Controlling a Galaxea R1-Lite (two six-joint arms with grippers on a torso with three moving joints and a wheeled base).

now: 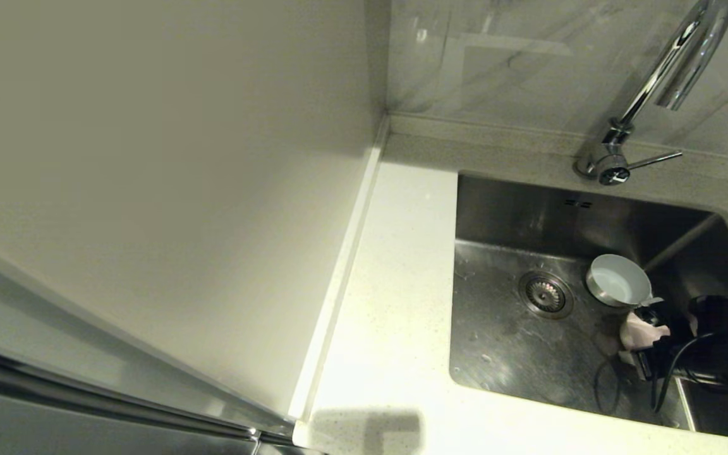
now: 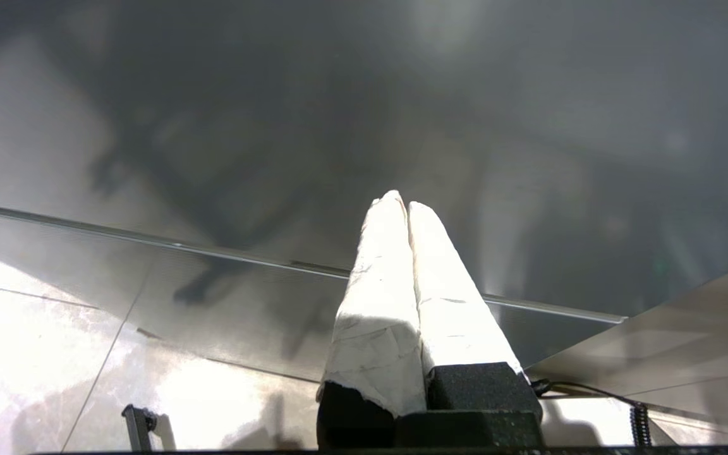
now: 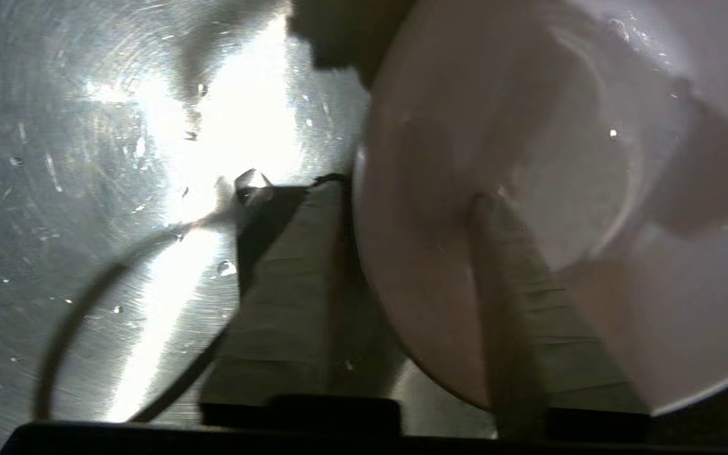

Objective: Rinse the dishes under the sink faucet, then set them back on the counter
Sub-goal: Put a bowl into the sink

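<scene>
1. Pink and pale, the small bowl sits between my right gripper's taped fingers, down in the right part of the rectangular stainless steel sink; in the right wrist view one finger lies inside it and the other outside its wall. The jaws stand apart around that wall, and I cannot tell whether they are pressing on it.
2. Just beside it, toward the back wall of the basin, the small pale blue-grey bowl rests upright on the sink floor, near the round metal drain strainer.
3. I see no wide lilac plate in any view.
4. Above, the tall chrome gooseneck faucet shows no water running that I can make out, though droplets lie on the steel.
5. Out on the white speckled counter no dish stands yet, so I judge the return step entirely undone: both bowls need lifting out, and whether they are rinsed I can't confirm.
6. My left gripper is parked away from the sink, its white-wrapped fingers pressed together on nothing.
</scene>
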